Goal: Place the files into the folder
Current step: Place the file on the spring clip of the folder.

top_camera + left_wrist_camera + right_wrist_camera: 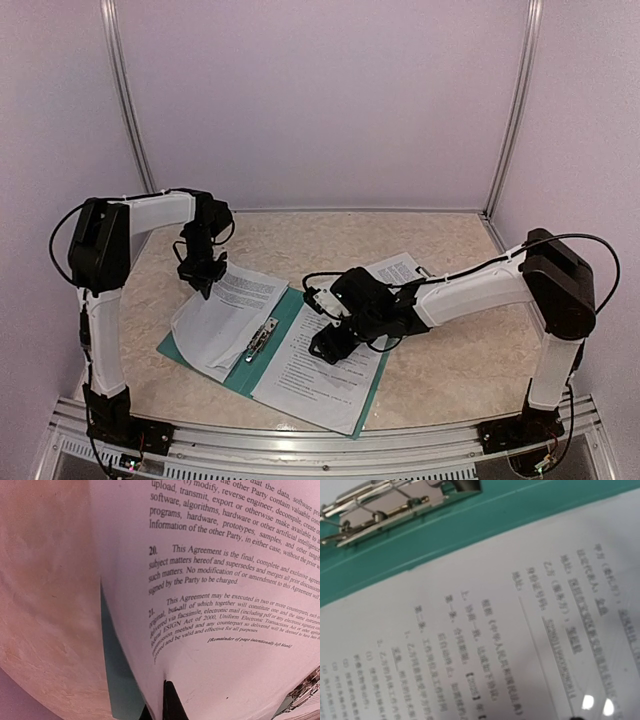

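Folder (286, 312) mostly under the files (322, 378)

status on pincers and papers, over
Left pincer shut on white printed paper sheet. Right pincer open above second printed sheet lying in teal folder. Silver metal clip between the sheets.

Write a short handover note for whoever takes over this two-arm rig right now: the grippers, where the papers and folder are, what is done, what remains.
Left gripper: shut on the far edge of the left sheet, which curls up off the folder.
Right gripper: open, holding nothing, low over the right sheet.
The folder lies open on the table, clip at its spine, one sheet on each leaf.
A third sheet lies beyond the right arm, apparently outside the folder.
Done: two sheets on the folder.
Left: lay the held sheet flat, bring in the third sheet, probably close the cover.
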